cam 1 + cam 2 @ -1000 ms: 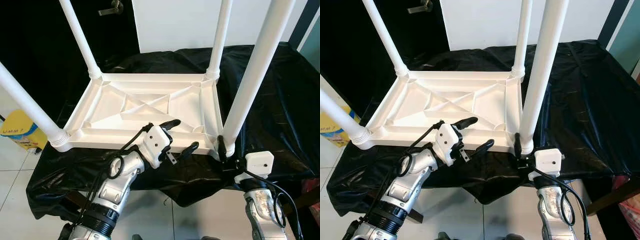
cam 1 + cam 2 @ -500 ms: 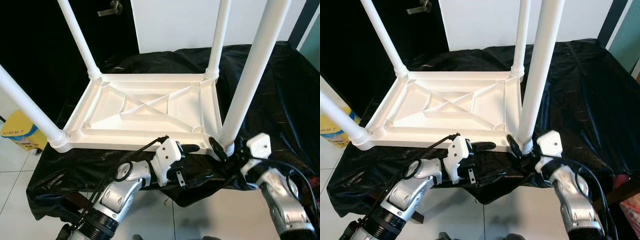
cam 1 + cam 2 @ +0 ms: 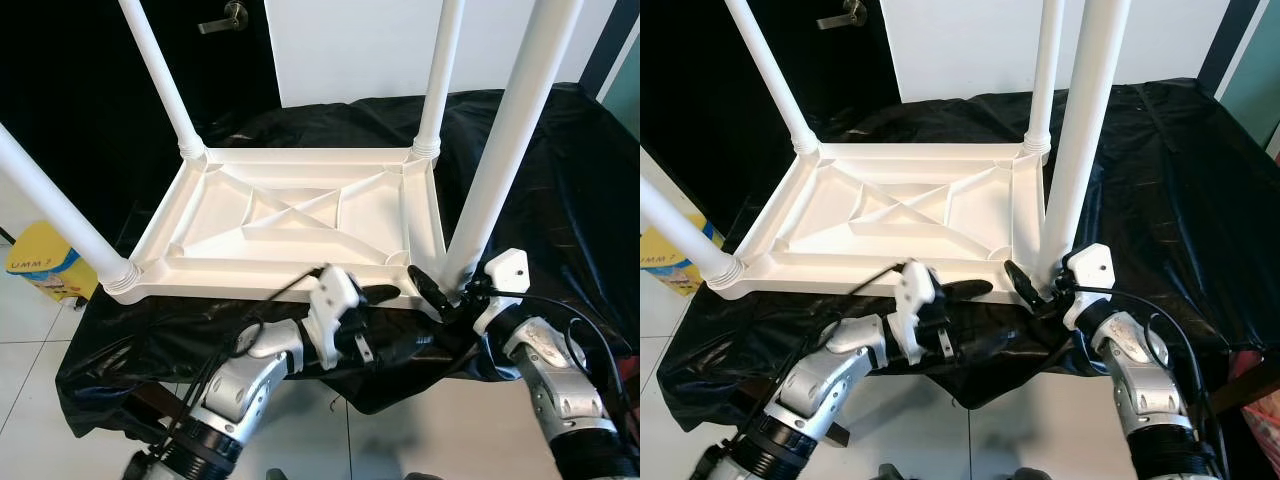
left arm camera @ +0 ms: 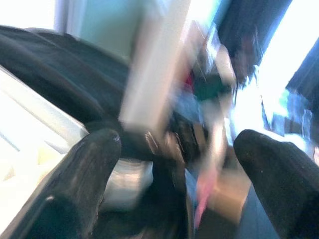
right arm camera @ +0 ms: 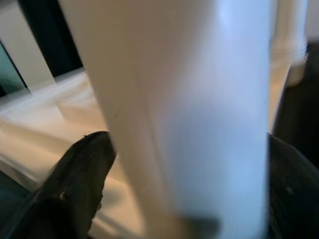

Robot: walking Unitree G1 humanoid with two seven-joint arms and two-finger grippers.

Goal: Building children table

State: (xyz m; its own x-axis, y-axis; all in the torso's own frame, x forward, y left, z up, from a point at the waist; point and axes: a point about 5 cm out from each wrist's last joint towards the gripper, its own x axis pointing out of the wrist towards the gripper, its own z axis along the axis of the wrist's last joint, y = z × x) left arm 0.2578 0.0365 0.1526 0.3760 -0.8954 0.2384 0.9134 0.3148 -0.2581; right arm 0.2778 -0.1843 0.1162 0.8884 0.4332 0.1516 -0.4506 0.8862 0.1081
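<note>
A white plastic children's table [image 3: 290,215] is seen lying upside down on a surface covered with black plastic sheeting [image 3: 560,200], with its four white legs pointing upward.

The right gripper [image 3: 440,295] is positioned at the base of the near right leg [image 3: 500,150], at the table corner closest to the robot's right side. In the right wrist view this leg [image 5: 189,114] is seen standing between the two black fingers [image 5: 75,189], one finger on each side of it. The jaws are spread to the width of the leg; whether the pads press on the leg cannot be told, as the picture is blurred.

The left gripper [image 3: 385,315] is held at the near edge of the tabletop, to the left of the right gripper and close to it. Its upper finger [image 3: 385,293] lies along the near rim of the table [image 3: 870,278]; its lower finger is seen below the rim against the black sheeting. The jaws are held apart, and in the left wrist view the two fingers [image 4: 84,174] are seen widely separated with nothing clasped between them; that view is heavily blurred.

Beyond the left gripper, the near left leg [image 3: 60,215] rises from the near left corner. The two rear legs [image 3: 160,80] stand further away, beyond both grippers. A yellow object [image 3: 40,262] is seen on the tiled floor [image 3: 30,380] to the left of the left gripper. A dark door with a lever handle [image 3: 225,17] is seen behind the table.
</note>
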